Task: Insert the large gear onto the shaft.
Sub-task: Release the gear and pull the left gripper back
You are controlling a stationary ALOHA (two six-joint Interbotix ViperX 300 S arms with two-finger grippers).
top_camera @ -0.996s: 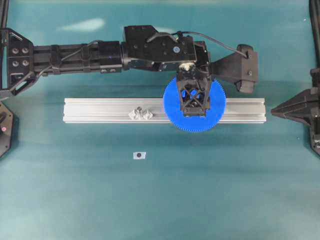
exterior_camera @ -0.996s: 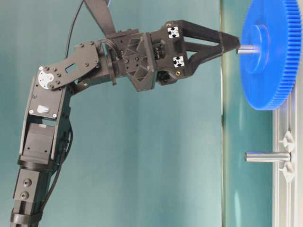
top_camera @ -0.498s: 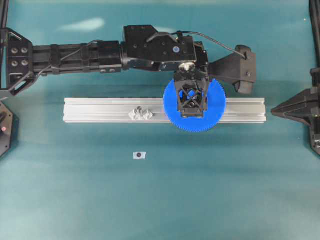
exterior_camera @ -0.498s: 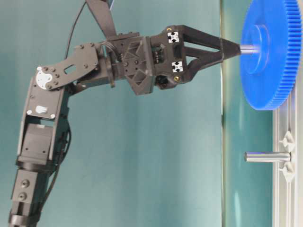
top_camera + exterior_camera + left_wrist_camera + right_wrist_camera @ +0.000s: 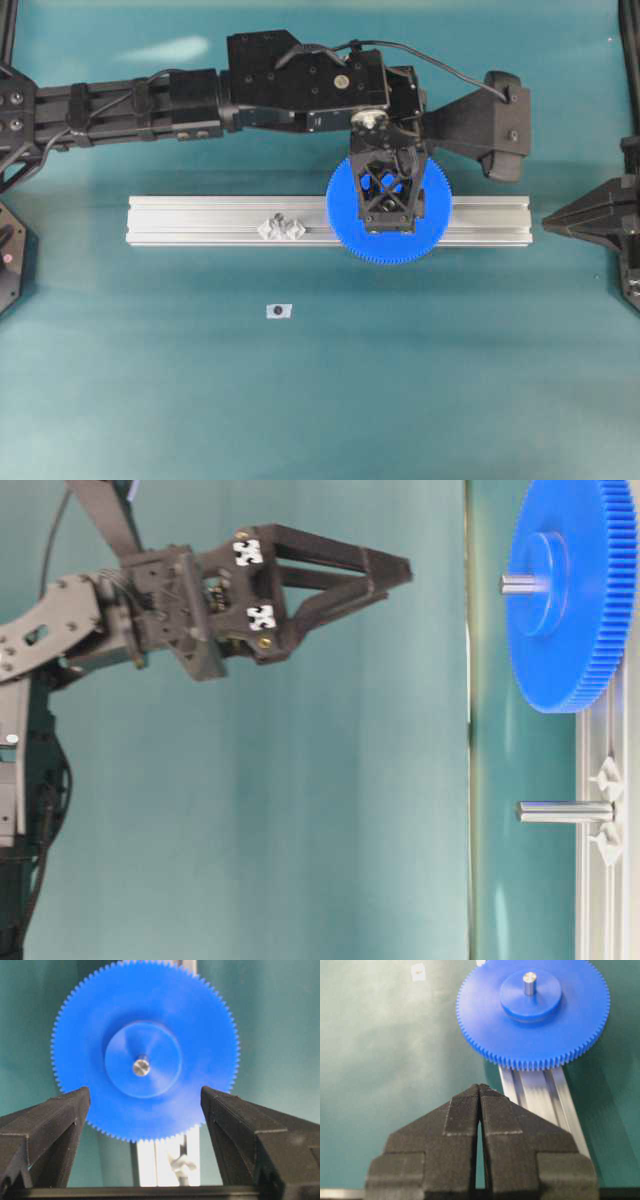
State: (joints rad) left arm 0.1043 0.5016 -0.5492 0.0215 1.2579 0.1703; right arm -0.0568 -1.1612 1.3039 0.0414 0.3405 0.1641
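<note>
The large blue gear (image 5: 425, 240) sits flat on the aluminium rail (image 5: 200, 220). A metal shaft end (image 5: 141, 1067) pokes through its hub hole; it also shows in the right wrist view (image 5: 529, 982) and the table-level view (image 5: 518, 583). My left gripper (image 5: 145, 1092) is open and empty, its jaws spread wide. It hangs well above the gear (image 5: 570, 630), clear of it, with its tips (image 5: 400, 570) apart from the shaft. My right gripper (image 5: 480, 1086) is shut and empty, off the rail's right end (image 5: 548, 220).
A second bare metal pin (image 5: 560, 811) with white diamond-shaped feet stands on the rail left of the gear (image 5: 282, 226). A small white tag (image 5: 279, 311) lies on the teal mat in front of the rail. The left arm spans the back.
My left gripper has let go of the shaft end at the hub, opened, and pulled away upward. The gear stays on the shaft. The right arm has not moved.
</note>
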